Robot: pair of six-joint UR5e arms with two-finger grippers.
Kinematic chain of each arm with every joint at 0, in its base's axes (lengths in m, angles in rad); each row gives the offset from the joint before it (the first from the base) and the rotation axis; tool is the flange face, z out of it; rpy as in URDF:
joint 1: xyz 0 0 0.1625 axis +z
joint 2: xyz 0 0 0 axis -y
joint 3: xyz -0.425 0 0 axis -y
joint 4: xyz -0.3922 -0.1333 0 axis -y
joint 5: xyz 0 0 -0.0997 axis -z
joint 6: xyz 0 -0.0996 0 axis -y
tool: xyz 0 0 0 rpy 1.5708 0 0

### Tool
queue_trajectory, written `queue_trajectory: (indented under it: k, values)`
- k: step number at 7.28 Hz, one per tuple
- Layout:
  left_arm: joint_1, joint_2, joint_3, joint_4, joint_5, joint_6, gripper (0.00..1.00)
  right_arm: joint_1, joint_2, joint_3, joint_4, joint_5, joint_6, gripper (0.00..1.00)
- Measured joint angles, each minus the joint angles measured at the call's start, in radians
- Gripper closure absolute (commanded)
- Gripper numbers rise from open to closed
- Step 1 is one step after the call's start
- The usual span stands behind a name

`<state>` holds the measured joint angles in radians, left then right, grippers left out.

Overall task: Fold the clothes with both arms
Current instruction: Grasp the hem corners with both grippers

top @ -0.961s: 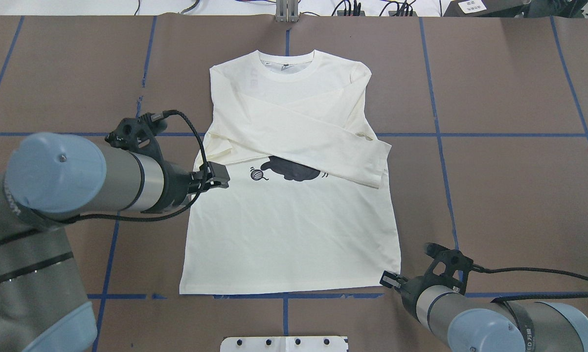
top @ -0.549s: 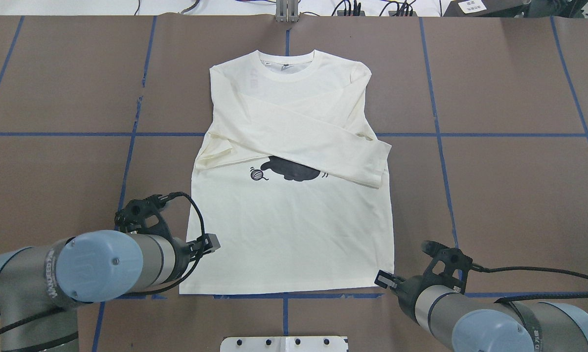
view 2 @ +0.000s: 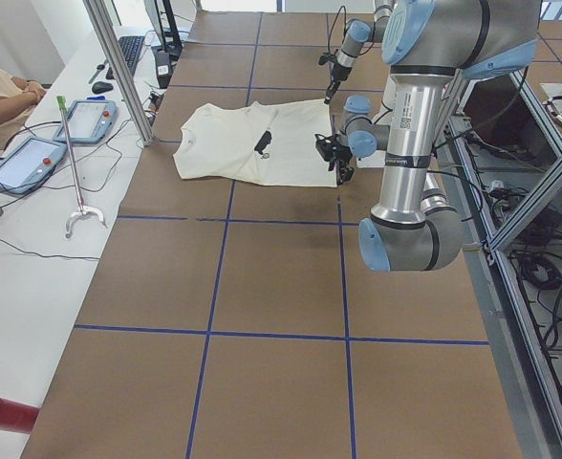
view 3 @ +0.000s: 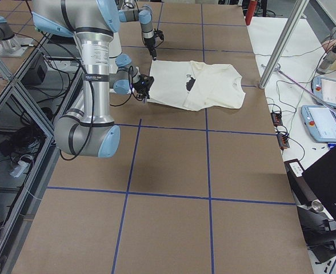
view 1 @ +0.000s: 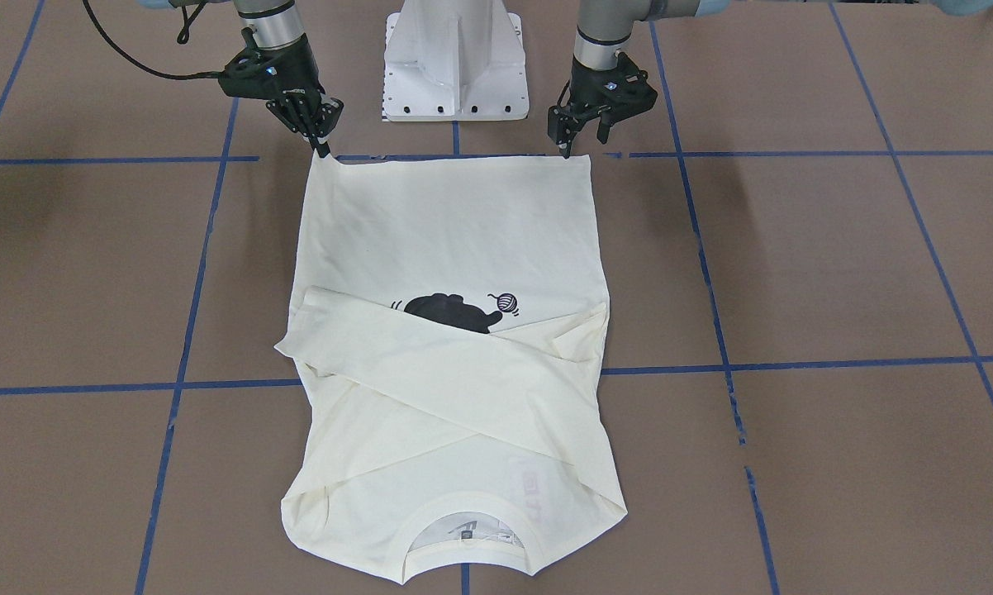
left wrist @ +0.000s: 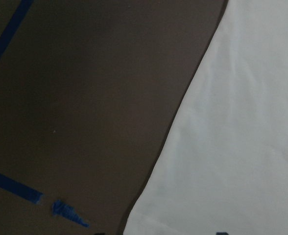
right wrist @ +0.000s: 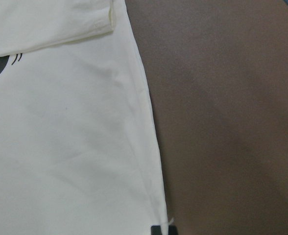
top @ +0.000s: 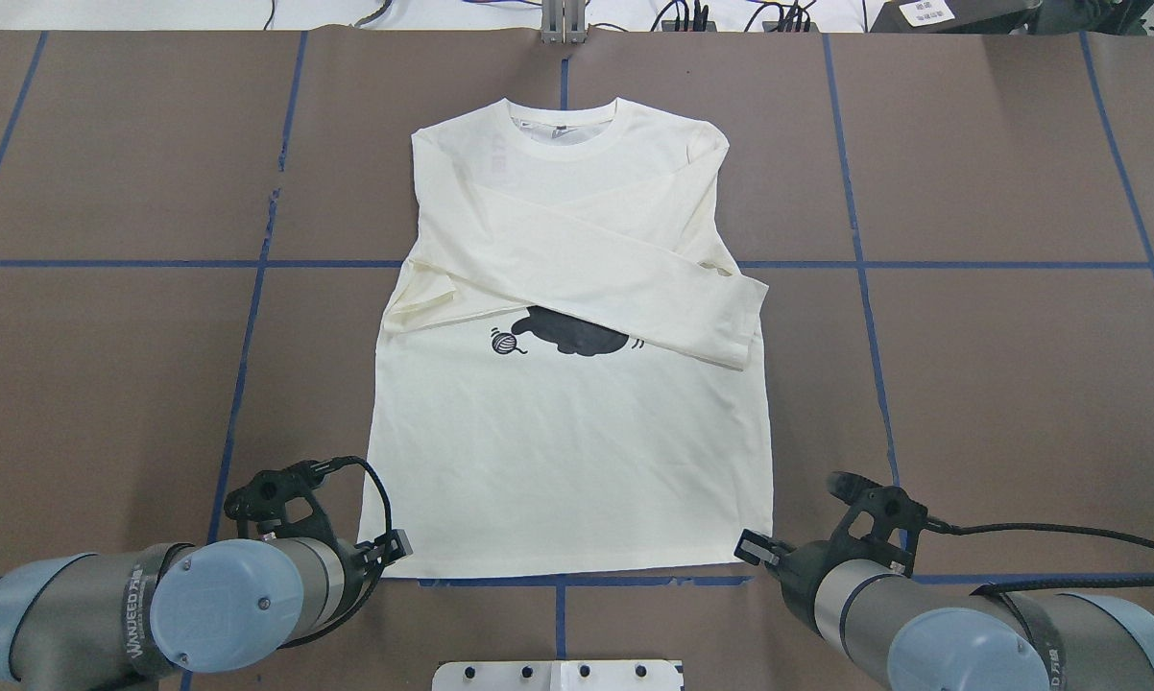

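The shirt (top: 567,461) looks like thin knit cotton: light, limp, with no stiffness of its own. It will likely sag between any 2 points it is lifted by, and the loose sleeves (top: 615,278) could slide off as it moves. The matte counter (top: 107,192) probably grips the cloth a little, so lifting should serve better than dragging. The best holds, I judge, are the 2 corners of the hem (top: 567,568), where the doubled seam gives the fingers something thicker to bite.

The shirt lies flat, print up, in the middle of the counter. Its collar (top: 565,130) is far from the robot and its hem nearest, along a blue tape line (top: 635,581). Both sleeves are crossed over the chest. The upper one half covers the cat (top: 577,336), and its cuff (top: 742,331) pokes past the shirt's right edge.

The left fingers (view 1: 563,140) are spread at the hem's left corner, tips down near the counter. The wrist view shows a dark tip on each side of the shirt's edge, so the corner sits between them, not yet pinched. The right fingers (view 1: 318,139) are pressed together at the hem's right corner. The cloth rises in a small peak to their tips, so they seem to be pinching it. Between the 2 corners the hem lies flat.
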<state>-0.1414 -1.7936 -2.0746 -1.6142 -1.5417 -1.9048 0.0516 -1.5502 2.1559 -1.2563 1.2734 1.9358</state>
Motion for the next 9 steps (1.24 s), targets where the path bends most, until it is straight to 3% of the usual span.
queue_trajectory:
  k: [2, 9]
  values:
    - [0.007, -0.004, 0.025, -0.001, 0.0, 0.0, 0.37, 0.0, -0.001, -0.001, 0.0, 0.0, 0.0, 1.0]
    - [0.008, -0.012, 0.039, -0.002, 0.001, 0.013, 0.4, -0.001, -0.001, -0.001, 0.0, -0.002, 0.0, 1.0]
